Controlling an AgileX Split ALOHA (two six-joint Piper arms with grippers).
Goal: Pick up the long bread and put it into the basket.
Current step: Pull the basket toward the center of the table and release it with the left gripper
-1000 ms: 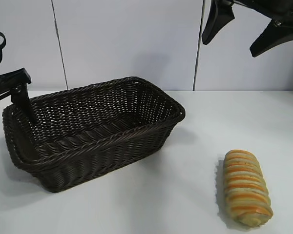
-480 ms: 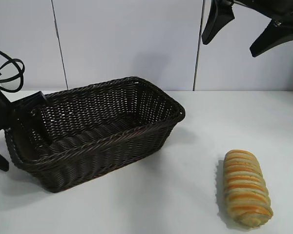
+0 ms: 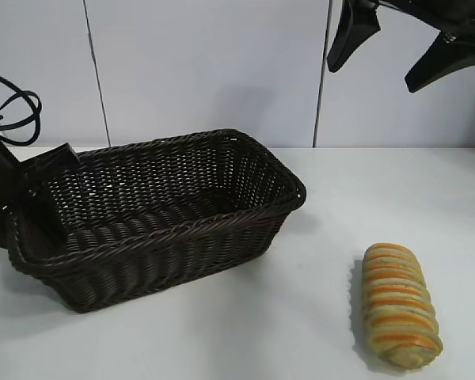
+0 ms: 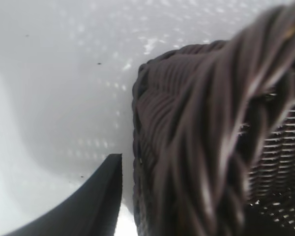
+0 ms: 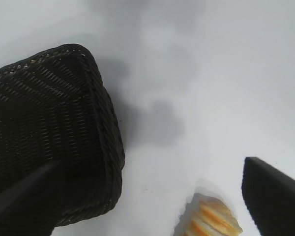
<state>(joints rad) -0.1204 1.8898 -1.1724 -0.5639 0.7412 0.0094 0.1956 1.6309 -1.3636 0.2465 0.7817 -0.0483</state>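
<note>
Standing at the bench (image 3: 317,317), I note one long bread (image 3: 398,305) lying on the white surface at the near right, well apart from the one basket (image 3: 154,226), which sits to the left. The loaf's long axis runs near-to-far, tilted slightly, its orange-brown stripes crossing it. The basket holds nothing that I can see. Two arms, one gripper each. The right gripper (image 3: 405,45) hangs high at the far right, its fingers spread wide with nothing between them; the loaf lies below it and toward the near side, so this is plainly the nearer arm. In the right wrist view the bread (image 5: 211,219) shows between the two dark fingers, toward the edge of the frame. The left gripper (image 3: 32,198) is at the basket's left end, its fingers clamped on the braided rim, one inside the wall and one outside; the wrist view shows the weave (image 4: 201,137) pressed close. Judgement: the descent onto the loaf should close across its short width, not along its length.
</note>
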